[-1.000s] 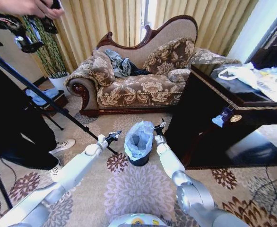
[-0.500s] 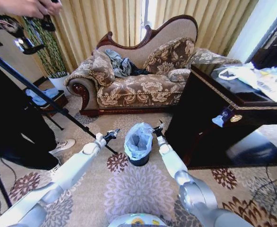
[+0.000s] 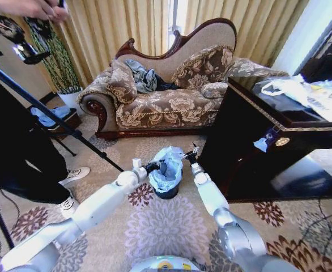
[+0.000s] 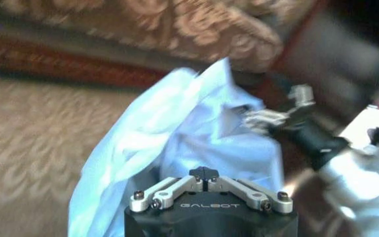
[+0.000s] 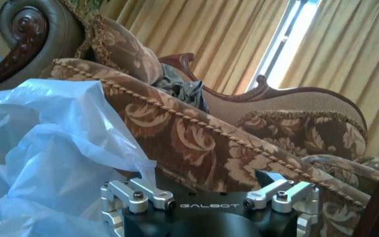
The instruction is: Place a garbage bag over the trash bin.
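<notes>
The pale blue garbage bag (image 3: 167, 166) sits crumpled in and over the mouth of the black trash bin (image 3: 167, 192), which stands on the patterned carpet in front of the sofa. My left gripper (image 3: 154, 166) is shut, its tips past the bag's left rim, in its open mouth; the left wrist view has the bag (image 4: 189, 133) right ahead of the closed tips (image 4: 205, 173). At the bag's right rim my right gripper (image 3: 191, 154) is open, also seen as the right gripper (image 4: 272, 114) beyond the bag. In the right wrist view the bag (image 5: 51, 148) lies beside the spread jaws.
A brown floral sofa (image 3: 166, 102) stands behind the bin. A dark wooden desk (image 3: 251, 130) with white bags (image 3: 302, 93) is close on the right. A black tripod leg (image 3: 52, 116) and a person's shoes (image 3: 75, 174) are on the left.
My left arm has swung right, bringing its gripper from open carpet past the bag's left rim into its open mouth. The right gripper has stayed at the right rim.
</notes>
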Motion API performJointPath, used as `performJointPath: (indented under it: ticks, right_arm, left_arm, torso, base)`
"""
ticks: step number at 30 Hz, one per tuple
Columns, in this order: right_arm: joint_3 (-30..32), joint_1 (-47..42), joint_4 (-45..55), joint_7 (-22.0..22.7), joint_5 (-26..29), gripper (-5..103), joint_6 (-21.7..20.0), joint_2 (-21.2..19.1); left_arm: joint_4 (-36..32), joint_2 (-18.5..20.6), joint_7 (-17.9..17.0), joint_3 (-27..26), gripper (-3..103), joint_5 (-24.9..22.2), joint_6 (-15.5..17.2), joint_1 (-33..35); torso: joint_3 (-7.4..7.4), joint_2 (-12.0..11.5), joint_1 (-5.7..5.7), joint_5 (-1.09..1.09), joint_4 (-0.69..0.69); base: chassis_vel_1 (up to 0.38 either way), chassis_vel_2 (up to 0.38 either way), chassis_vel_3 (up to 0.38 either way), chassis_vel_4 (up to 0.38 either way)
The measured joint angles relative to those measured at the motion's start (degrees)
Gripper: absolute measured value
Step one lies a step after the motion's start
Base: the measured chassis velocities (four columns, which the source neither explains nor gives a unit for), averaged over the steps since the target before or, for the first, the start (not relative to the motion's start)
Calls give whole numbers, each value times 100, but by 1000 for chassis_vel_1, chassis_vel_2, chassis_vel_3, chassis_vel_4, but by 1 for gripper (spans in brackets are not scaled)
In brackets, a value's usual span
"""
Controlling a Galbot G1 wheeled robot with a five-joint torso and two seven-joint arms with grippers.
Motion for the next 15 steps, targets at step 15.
performJointPath:
  ticks: [15]
  right_arm:
    - [55,-22,-112,-31,-41,100,39,-77]
  left_arm:
    - [719,-427,-1002,-1074,0,-367,-198,-44]
  torso:
    - [0,-1,0,-1,-1]
  base:
    - [0,0,0,0]
